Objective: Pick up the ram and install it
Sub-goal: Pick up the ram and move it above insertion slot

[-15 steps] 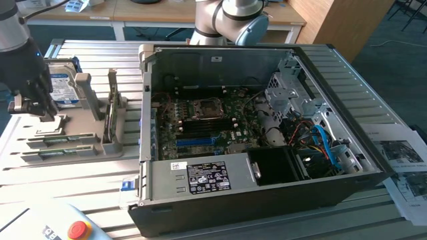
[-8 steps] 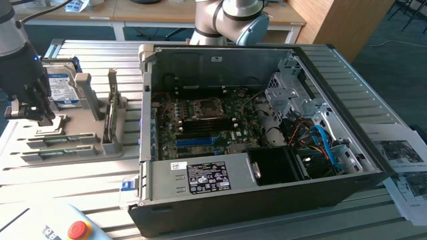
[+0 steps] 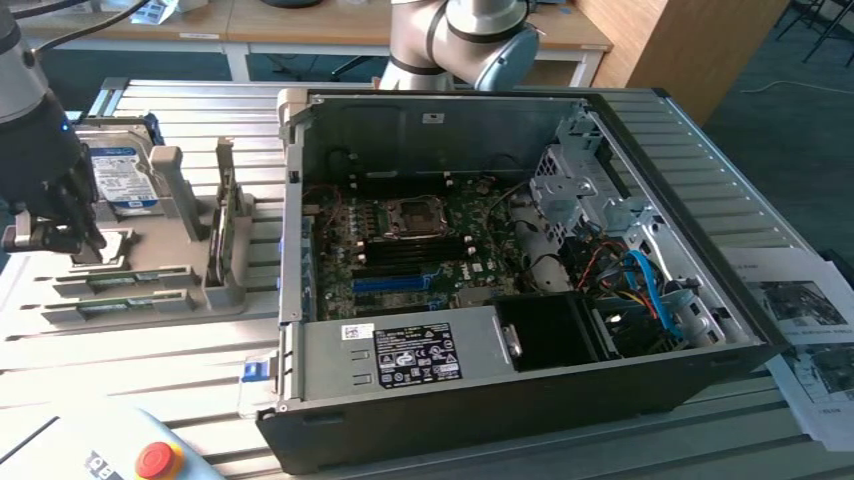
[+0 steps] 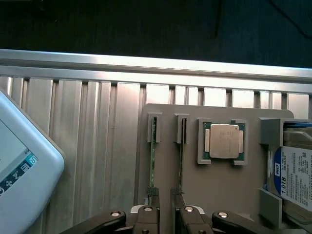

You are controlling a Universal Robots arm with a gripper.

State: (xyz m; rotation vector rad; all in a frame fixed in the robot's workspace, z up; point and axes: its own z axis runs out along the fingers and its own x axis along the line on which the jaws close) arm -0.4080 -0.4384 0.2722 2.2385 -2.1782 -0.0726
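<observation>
Two rams stand on edge in slots of a grey holder point(image 4: 219, 190): a green ram point(image 4: 152, 163) and a thinner, darker one point(image 4: 181, 161) beside it. In the exterior view the rams point(image 3: 131, 279) lie at the holder's near left, just below my gripper point(image 3: 64, 238). My gripper point(image 4: 165, 195) hovers over the end of both sticks, open by a narrow gap, with only the grey holder showing between the fingertips point(image 4: 152, 192). It holds nothing. The open computer case point(image 3: 307, 110) shows its motherboard with blue slot strips point(image 3: 400, 281).
A square silver processor point(image 4: 224, 141) and a hard drive point(image 4: 292, 178) sit in the same holder. A grey-white pendant point(image 4: 19, 161) lies on the ribbed aluminium table point(image 4: 97, 141). Printed sheets point(image 3: 801, 320) lie at the exterior view's right of the case.
</observation>
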